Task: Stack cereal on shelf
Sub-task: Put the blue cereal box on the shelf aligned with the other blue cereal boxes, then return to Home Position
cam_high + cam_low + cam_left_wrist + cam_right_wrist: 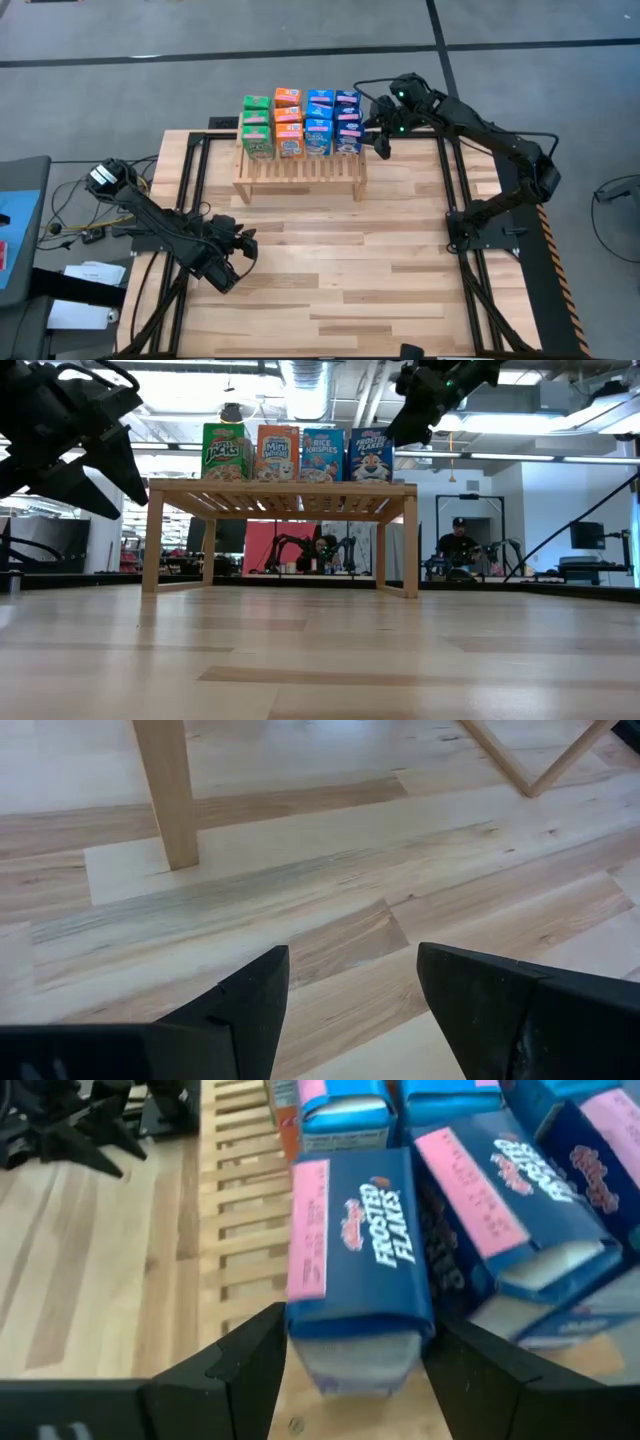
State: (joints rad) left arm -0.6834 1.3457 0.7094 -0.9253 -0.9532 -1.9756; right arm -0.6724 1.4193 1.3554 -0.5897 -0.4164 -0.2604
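- Cereal (302, 123): four columns (green, orange, light blue, dark blue) standing on the shelf (300, 170) at the bench's (380, 250) far edge.
- Right gripper (381, 146): at the shelf's right end, fingers spread wide either side of a dark blue Frosted Flakes box (358, 1255); contact unclear.
- Left gripper (243, 247): near the bench's left edge, low over bare wood, fingers wide apart, holding nothing.

I see the light-wood plank table (330, 270) carrying only the shelf (300, 172) directly, set at its far edge near the middle. The shelf's open side frames (152, 540) stand flat on the planks, and the cereal boxes (300, 122) sit on its slatted top, not on the table itself.
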